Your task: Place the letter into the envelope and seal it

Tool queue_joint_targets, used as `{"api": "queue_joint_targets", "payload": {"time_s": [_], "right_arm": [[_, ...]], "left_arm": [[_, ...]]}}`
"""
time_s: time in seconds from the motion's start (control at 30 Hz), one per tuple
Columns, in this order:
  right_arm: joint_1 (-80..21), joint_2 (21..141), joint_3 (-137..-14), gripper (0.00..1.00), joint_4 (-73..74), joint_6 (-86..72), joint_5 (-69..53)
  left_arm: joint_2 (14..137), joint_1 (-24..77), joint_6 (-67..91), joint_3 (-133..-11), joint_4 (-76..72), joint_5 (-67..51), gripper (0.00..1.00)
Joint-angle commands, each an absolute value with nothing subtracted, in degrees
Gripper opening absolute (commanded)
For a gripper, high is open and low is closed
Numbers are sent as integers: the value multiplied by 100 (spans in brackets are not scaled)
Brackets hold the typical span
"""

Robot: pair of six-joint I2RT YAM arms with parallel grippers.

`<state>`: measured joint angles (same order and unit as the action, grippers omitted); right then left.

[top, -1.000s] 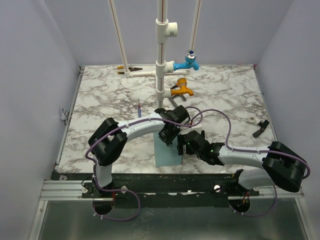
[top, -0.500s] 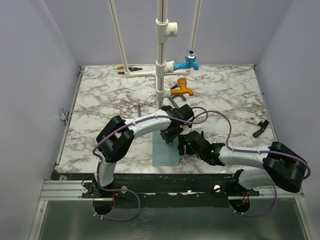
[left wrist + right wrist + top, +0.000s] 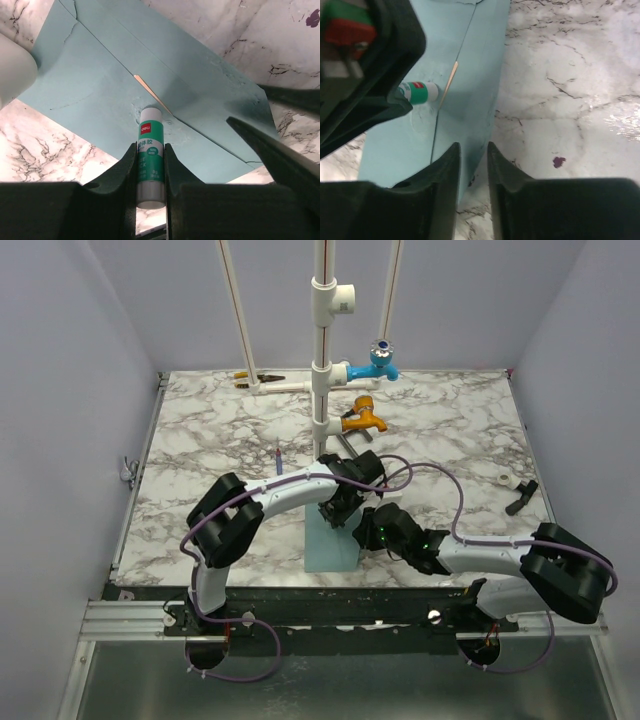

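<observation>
The light teal envelope (image 3: pixel 330 545) lies flat near the table's front edge, between the two arms. A thin tan sliver of the letter (image 3: pixel 150 92) shows at the flap seam; the remainder of it is hidden inside. My left gripper (image 3: pixel 149 148) is shut on a green and white glue stick (image 3: pixel 150 135), whose tip presses on the envelope beside that sliver. From the right wrist view the glue stick (image 3: pixel 419 92) and the sliver (image 3: pixel 449 82) show as well. My right gripper (image 3: pixel 473 146) hovers over the envelope's right edge (image 3: pixel 490 100), jaws narrowed with a gap still between them.
A white pipe stand (image 3: pixel 322 370) with a blue tap (image 3: pixel 380 362) and an orange tap (image 3: pixel 362 418) rises behind the arms. A pen (image 3: pixel 279 457) lies left of it. A black part (image 3: pixel 521 497) and a white roll (image 3: pixel 504 478) sit at the right.
My right gripper's jaws have gone from wide apart to a narrow gap, and it has edged left onto the envelope's right edge. The left gripper keeps the glue stick on the flap.
</observation>
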<state>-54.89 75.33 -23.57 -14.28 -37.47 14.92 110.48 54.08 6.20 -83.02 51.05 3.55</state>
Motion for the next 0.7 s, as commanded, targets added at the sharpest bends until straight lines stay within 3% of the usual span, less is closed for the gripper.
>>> {"api": "queue_joint_targets", "payload": {"time_s": [0.0,0.1,0.33,0.67], "right_arm": [[-5400,7887,-2487,21,-1971,-3856,1261],[-5364,8036,-2555,1,-1867,-3906,1385],[-5353,7539,-2338,1,-1829,-4067,1820],[-5353,7366,-2295,1,-1752,-3968,1657]], "left_arm": [[11230,5651,414,-8127,5243,-167,0],[11084,5658,267,-7945,5249,-218,0],[10751,5977,99,-7368,5311,-444,0],[10903,6041,-112,-7851,5703,-562,0]]}}
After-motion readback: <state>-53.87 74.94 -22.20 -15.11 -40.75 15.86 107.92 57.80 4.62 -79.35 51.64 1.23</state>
